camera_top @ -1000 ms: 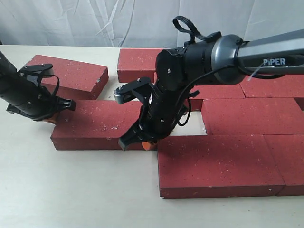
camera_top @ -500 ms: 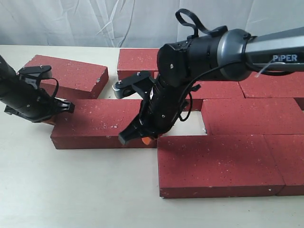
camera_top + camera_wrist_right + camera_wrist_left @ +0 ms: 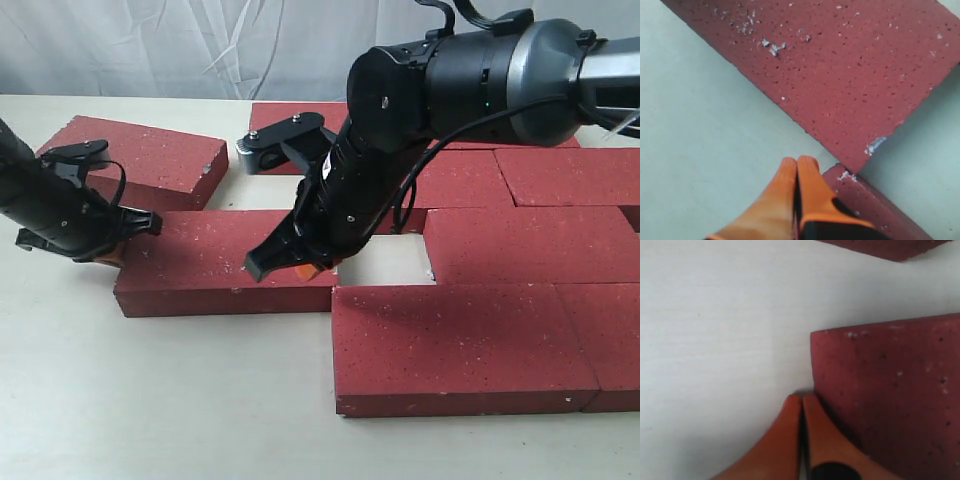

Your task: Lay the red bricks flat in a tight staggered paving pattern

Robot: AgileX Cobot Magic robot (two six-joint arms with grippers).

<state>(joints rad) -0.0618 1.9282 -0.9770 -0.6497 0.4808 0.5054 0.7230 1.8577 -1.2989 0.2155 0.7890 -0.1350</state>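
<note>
A loose red brick (image 3: pixel 200 260) lies flat left of the paved group. My left gripper (image 3: pixel 106 254) is shut and empty, its orange tips (image 3: pixel 810 415) against that brick's left end (image 3: pixel 890 390). My right gripper (image 3: pixel 304 272) is also shut and empty. Its tips (image 3: pixel 805 172) sit by the loose brick's chipped front right corner (image 3: pixel 840 65), where it meets the corner of the big front brick (image 3: pixel 450 345) (image 3: pixel 875 210). Several more red bricks (image 3: pixel 530 245) lie flat and tight on the right. Another red brick (image 3: pixel 150 155) lies angled at the back left.
A small bare gap of table (image 3: pixel 390 262) shows between the loose brick's right end and the paved bricks. A white cloth backdrop (image 3: pixel 200 45) hangs behind the table. The right arm's black body (image 3: pixel 440 90) covers part of the back row.
The loose brick has slid slightly right, toward the paved group, with my left gripper behind it. The right arm's body has risen and shifted back; its tips stay near the brick's right end.
</note>
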